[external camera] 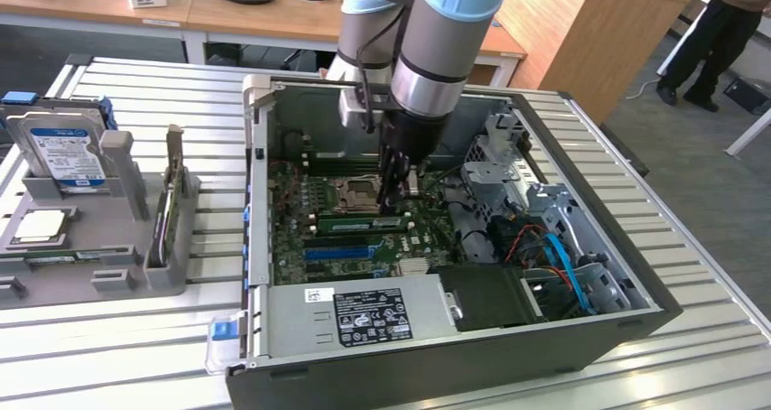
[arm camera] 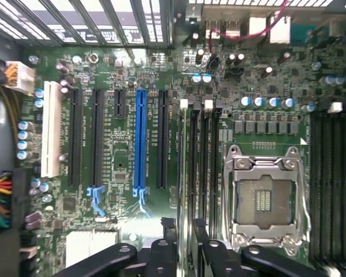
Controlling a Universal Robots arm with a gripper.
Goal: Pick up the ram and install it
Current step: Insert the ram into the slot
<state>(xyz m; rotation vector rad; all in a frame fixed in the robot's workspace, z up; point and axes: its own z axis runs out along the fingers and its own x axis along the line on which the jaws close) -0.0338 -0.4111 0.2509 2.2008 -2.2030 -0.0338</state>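
Over the motherboard (external camera: pixel 349 229), hand (external camera: pixel 398 193) clamped on the ram (external camera: pixel 361 222); seated in slot.

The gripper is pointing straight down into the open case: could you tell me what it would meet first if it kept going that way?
Probably the ram standing in its slot on the motherboard, directly below the gripper; depth is unclear, so it may already be touching.

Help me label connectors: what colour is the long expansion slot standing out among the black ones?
Blue. The long expansion slot shows best in the wrist view.
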